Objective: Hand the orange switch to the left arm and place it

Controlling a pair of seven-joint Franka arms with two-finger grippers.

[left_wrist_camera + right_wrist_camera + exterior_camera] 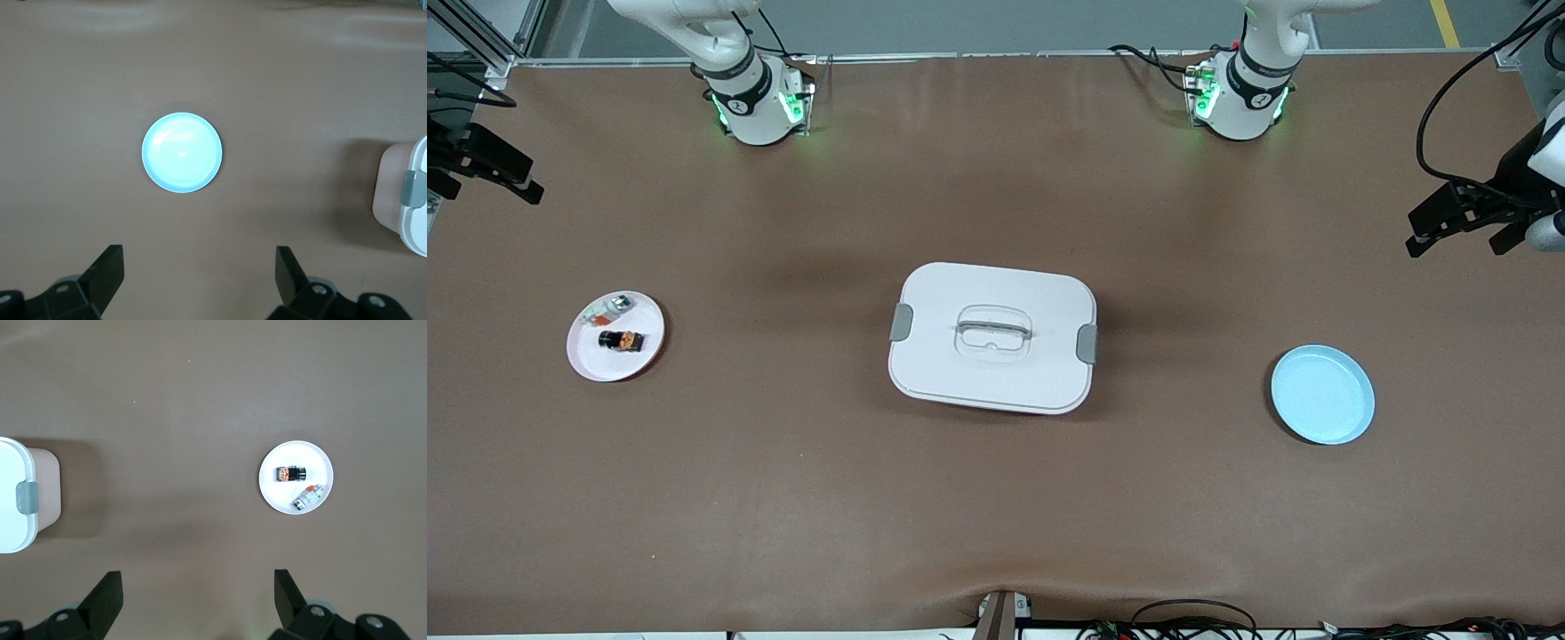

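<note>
The orange switch (621, 340) (291, 474) lies on its side on a small white plate (591, 363) (305, 455) toward the right arm's end of the table. The white box (992, 373) (419, 200) (12, 495), lid on and grey clips at its sides, stands in the middle of the table. My right gripper (485, 182) (198, 580) hangs open and empty high over the table's edge at its own end. Over the other end my left gripper (1458, 236) (198, 257) is open and empty too. Neither touches anything.
A silvery-white small part (609, 308) (307, 497) shares the white plate with the switch. An empty light-blue plate (1322, 394) (181, 152) sits toward the left arm's end. The brown table (996, 516) is bare between the plates and the box.
</note>
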